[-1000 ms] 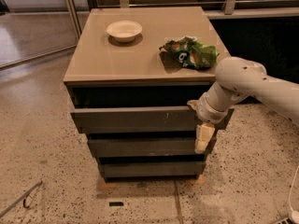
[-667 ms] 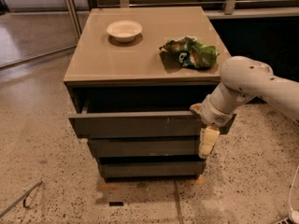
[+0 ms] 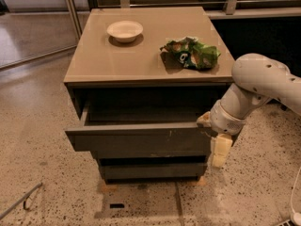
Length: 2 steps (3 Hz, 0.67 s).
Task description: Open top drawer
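Note:
The top drawer [image 3: 136,139] is a dark grey, flat, handleless front with small pale scratch marks right of centre. It stands pulled well out from the beige-topped cabinet [image 3: 141,62], and its dark inside shows. My gripper [image 3: 214,138] is at the drawer front's right end, with one pale finger [image 3: 220,150] hanging down beside the right edge. The white arm [image 3: 258,86] reaches in from the right. Below the top drawer, a smaller-looking grey drawer front [image 3: 150,171] shows.
A white bowl [image 3: 124,30] and a crumpled green chip bag [image 3: 192,53] lie on the cabinet top. Speckled floor surrounds the cabinet. A metal railing [image 3: 178,4] and dark wall run behind it. A thin metal object [image 3: 21,202] lies on the floor at lower left.
The top drawer has slid further out toward the camera. My gripper and arm have moved with it, toward the front.

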{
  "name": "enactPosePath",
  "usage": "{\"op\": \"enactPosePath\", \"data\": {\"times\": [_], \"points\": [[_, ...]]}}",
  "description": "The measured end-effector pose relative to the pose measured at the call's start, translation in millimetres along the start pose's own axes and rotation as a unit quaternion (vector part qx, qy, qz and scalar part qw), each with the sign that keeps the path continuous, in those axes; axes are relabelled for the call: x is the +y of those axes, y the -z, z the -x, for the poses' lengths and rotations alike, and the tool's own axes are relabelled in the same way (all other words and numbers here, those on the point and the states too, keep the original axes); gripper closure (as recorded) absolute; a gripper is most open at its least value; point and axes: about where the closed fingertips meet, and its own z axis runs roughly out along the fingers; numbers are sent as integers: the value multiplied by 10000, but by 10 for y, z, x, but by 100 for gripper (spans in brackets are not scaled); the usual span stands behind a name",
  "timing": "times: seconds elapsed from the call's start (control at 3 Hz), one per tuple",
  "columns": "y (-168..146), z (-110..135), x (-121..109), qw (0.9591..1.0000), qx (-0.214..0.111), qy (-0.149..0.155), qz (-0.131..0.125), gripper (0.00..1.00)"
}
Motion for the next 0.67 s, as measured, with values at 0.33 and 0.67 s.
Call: {"op": "enactPosePath", "data": {"times": [0.33,0.67], "points": [[69,0,242,9993,123,-46,340,0],[69,0,242,9993,123,-46,340,0]]}}
